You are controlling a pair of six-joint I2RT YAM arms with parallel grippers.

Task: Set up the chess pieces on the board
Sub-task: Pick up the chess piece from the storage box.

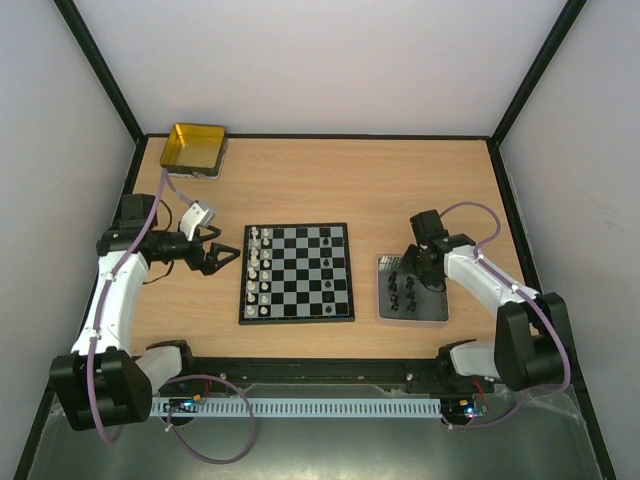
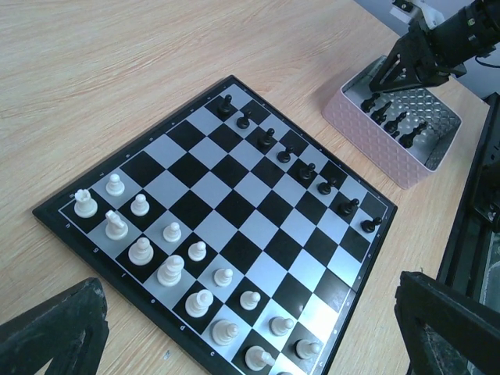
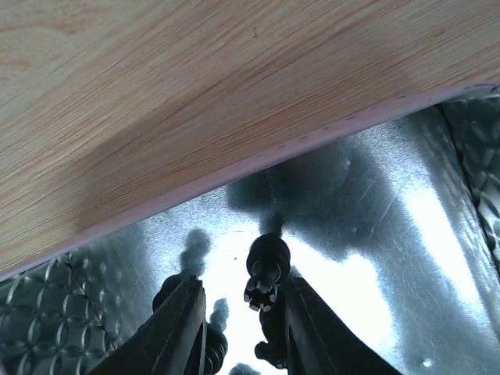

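Black's back rank is bare on the board (image 1: 300, 272) — fetching is in hand. The right gripper (image 3: 244, 285) straddles a black rook (image 3: 267, 262) in the tray (image 3: 391, 234), fingers narrowed, not yet clamped. Next: pinch, lift straight. The left gripper (image 1: 222, 255) hangs wide open beside the board.

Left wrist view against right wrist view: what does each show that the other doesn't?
Only the left wrist view shows the chessboard, with white pieces in two rows on one side and black pawns lined along the other. Only the right wrist view shows, close up, a black rook between the parted fingers of the right gripper. Both show that gripper at the tray of black pieces, and the wooden table.
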